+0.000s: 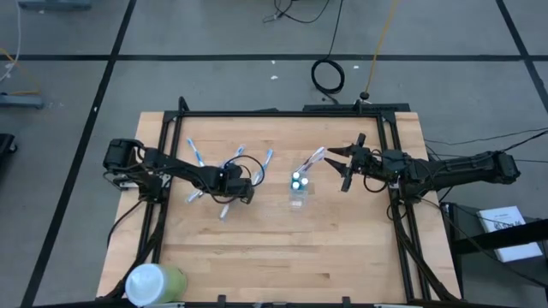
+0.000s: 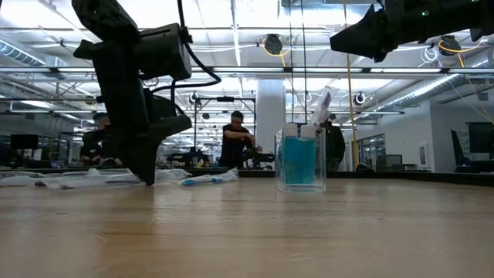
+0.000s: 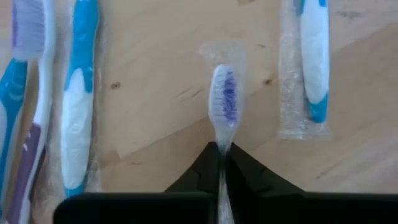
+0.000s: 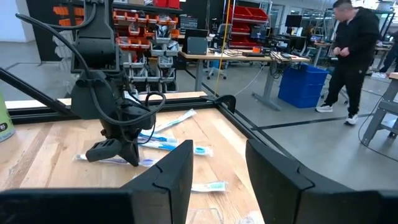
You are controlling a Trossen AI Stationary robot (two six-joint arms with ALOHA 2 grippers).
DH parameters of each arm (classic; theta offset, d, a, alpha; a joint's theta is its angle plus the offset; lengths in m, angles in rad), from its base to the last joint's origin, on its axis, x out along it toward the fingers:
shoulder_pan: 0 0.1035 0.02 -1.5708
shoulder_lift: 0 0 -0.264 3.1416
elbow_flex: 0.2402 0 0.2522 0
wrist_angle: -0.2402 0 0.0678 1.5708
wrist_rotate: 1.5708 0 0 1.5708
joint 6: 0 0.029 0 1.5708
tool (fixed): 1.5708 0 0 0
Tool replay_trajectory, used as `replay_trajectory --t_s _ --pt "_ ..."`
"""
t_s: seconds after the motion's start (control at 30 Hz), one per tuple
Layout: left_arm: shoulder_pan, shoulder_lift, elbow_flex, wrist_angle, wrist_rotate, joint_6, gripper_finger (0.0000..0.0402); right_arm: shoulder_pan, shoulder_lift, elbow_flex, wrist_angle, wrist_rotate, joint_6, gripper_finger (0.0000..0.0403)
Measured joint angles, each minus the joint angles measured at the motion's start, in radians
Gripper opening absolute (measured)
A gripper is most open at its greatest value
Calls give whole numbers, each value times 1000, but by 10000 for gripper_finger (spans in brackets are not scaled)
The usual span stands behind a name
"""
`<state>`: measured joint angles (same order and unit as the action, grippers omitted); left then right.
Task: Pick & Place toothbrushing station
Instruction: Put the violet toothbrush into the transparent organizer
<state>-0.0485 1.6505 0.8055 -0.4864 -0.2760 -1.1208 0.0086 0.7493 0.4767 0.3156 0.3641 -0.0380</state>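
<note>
Left of the clear cup (image 1: 299, 192), the left end effector (image 3: 222, 163) pinches a wrapped toothbrush (image 3: 224, 99); next, lift it cupward.

My left arm reaches in low across the counter, wrist pitched down, its end effector (image 3: 222, 163) at the surface with both fingers pinched together. My right arm extends in from its side, held higher, its end effector (image 1: 345, 164) parted, fingers spread apart.

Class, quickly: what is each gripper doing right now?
Left gripper: shut on a wrapped toothbrush.
Right gripper: open, empty, raised near the cup.
</note>
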Motion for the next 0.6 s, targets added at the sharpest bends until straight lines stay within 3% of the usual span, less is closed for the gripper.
replay_trajectory --t_s 0.2,0.37,0.47,0.6 --pt "15 -68 44 -96 20 107 12 0 0 0 -7 1 0 139" --pt "14 -191 79 -100 -78 194 14 0 0 0 -8 1 0 139" --pt "-4 -264 87 -11 -168 321 13 0 4 0 -7 1 10 139" --pt "-31 -307 78 267 -241 659 7 0 47 1 34 -2 27 139"
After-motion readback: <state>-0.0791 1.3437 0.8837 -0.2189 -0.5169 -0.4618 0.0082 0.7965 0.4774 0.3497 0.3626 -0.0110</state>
